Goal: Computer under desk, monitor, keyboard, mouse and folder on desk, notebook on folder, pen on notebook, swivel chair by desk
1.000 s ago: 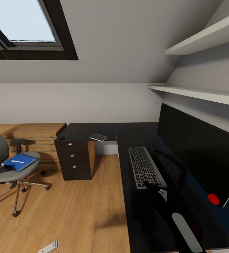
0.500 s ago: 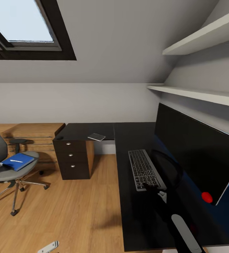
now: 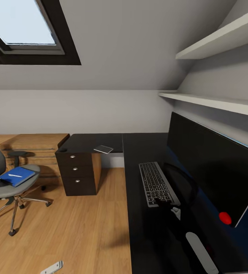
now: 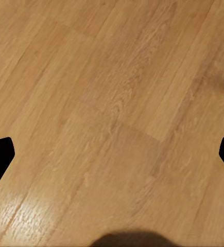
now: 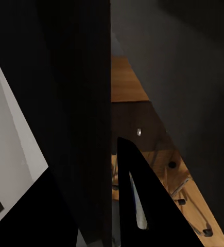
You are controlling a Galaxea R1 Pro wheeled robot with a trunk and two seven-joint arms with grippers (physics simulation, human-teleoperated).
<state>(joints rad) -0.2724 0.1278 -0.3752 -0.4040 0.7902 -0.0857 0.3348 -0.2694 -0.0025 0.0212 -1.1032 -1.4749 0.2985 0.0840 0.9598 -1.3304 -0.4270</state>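
Note:
The monitor (image 3: 211, 167) stands on the right of the black desk (image 3: 139, 224). The keyboard (image 3: 155, 182) lies flat just in front of it. My right gripper (image 3: 169, 205) hovers at the keyboard's near end, dark against the desk, so its jaws are unreadable. The notebook (image 3: 103, 148) lies on the desk's far wing. A small dark rounded thing, probably the mouse (image 3: 64, 150), sits at that wing's left corner. The blue folder (image 3: 16, 176) with the white pen (image 3: 14, 175) on it rests on the swivel chair (image 3: 4, 192) at left. My left gripper (image 4: 112, 154) is open over bare floor. The computer is out of view.
Black drawers (image 3: 78, 173) with silver knobs stand under the desk's far wing. A low wooden unit (image 3: 29, 144) runs along the back wall behind the chair. Two white wall shelves (image 3: 215, 101) hang above the monitor. Wood floor (image 3: 82, 228) lies open between chair and desk.
The head view has shifted a little, so the chair and drawers sit further left in the picture. The right arm and the keyboard have moved slightly.

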